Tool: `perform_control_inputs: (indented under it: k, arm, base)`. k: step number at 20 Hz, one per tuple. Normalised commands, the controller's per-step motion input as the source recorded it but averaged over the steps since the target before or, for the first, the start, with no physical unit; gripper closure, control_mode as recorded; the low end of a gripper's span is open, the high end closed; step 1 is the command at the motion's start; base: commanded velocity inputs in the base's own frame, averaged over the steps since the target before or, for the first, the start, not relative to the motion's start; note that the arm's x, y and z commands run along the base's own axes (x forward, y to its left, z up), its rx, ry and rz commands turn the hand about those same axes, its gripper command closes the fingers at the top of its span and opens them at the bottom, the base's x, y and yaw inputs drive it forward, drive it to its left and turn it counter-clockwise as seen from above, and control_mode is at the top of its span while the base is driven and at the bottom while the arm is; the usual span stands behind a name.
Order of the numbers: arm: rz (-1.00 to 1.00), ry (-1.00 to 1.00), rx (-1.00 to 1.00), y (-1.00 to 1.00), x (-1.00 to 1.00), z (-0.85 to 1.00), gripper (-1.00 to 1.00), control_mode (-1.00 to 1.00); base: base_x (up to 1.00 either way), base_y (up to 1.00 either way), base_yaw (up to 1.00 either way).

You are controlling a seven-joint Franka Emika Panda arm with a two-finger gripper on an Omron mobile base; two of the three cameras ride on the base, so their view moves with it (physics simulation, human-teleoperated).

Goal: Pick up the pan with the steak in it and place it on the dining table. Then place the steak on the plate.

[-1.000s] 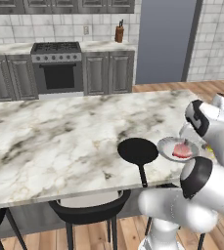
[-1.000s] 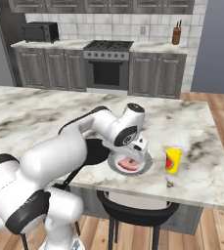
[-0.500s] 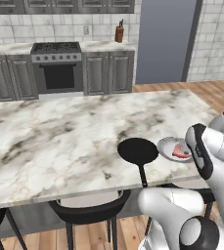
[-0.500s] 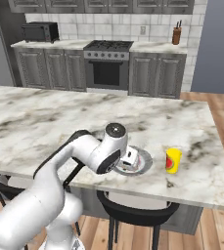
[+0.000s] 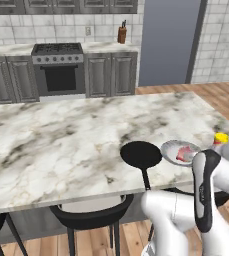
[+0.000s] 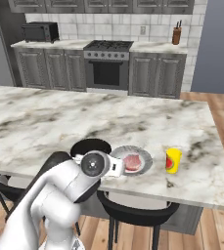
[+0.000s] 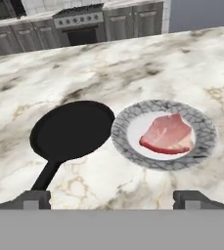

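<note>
Looks like both halves of the job are basically done here. The pan (image 7: 74, 129) sits empty on the dining table (image 7: 133, 63), near the front edge, handle pointing back toward the robot. The steak (image 7: 167, 134) lies flat in the middle of the plate (image 7: 204, 128), which sits just beside the pan, their rims almost touching. A yellow cup (image 6: 173, 160) stands on the table near the plate's other side.

So I'd say it's at the very tail end of the steak-on-plate step; nothing left to carry. The next move just needs the arm to back off clean without clipping the plate or the pan handle.

The gripper (image 7: 111, 199) is spread wide, fingers (image 7: 35, 199) far apart, gripping nothing and touching nothing, hanging over the table's near edge and looking down at both dishes.
</note>
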Motion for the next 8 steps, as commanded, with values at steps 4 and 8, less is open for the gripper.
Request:
perform_control_inputs:
  k: [4,8]
  arm:
    - [0.04,-0.49,-0.01,0.44,-0.24,0.25,-1.00,-1.00]
    - [0.04,-0.42,-0.02,0.45,-0.33,0.45,-1.00,-1.00]
  base:
    - [0.00,0.00,0.00]
    - [0.00,0.00,0.00]
